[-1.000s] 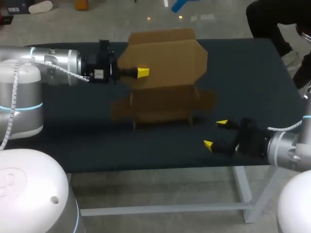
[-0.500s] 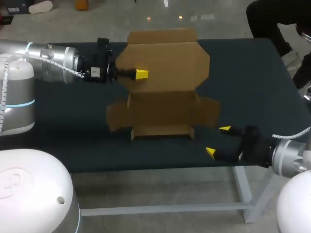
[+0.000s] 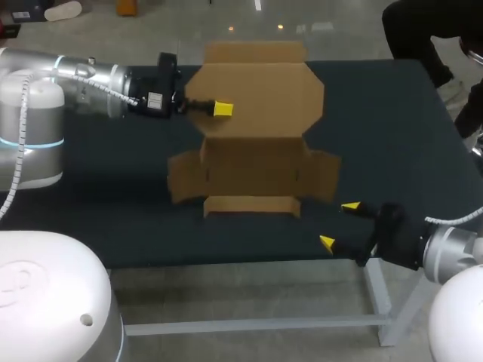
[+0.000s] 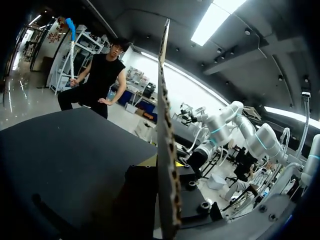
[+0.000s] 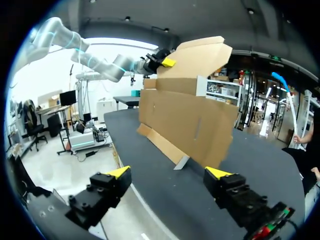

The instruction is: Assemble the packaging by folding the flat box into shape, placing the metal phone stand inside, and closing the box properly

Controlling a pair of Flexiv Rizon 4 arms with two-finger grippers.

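A flat brown cardboard box (image 3: 256,98) is held up off the dark table (image 3: 113,196), its lower flaps (image 3: 253,175) hanging towards the front. My left gripper (image 3: 221,109) is shut on the left edge of the box's upper panel. In the left wrist view the cardboard (image 4: 165,125) runs edge-on between that gripper's (image 4: 162,165) fingers. Near the front right table edge my right gripper (image 3: 337,224) stands open and holds nothing. In the right wrist view the box (image 5: 185,115) is ahead of this gripper (image 5: 169,173), and my left gripper (image 5: 167,62) shows at its upper edge. No metal phone stand is in sight.
Dark table surface (image 3: 377,113) lies bare to the right of the box and also along the left side (image 3: 98,173). The table's front edge (image 3: 226,262) runs just under my right gripper.
The box has swung in my left gripper so that its lower flaps sit lower and nearer the front. My right gripper has drawn back towards the front right edge, still open.
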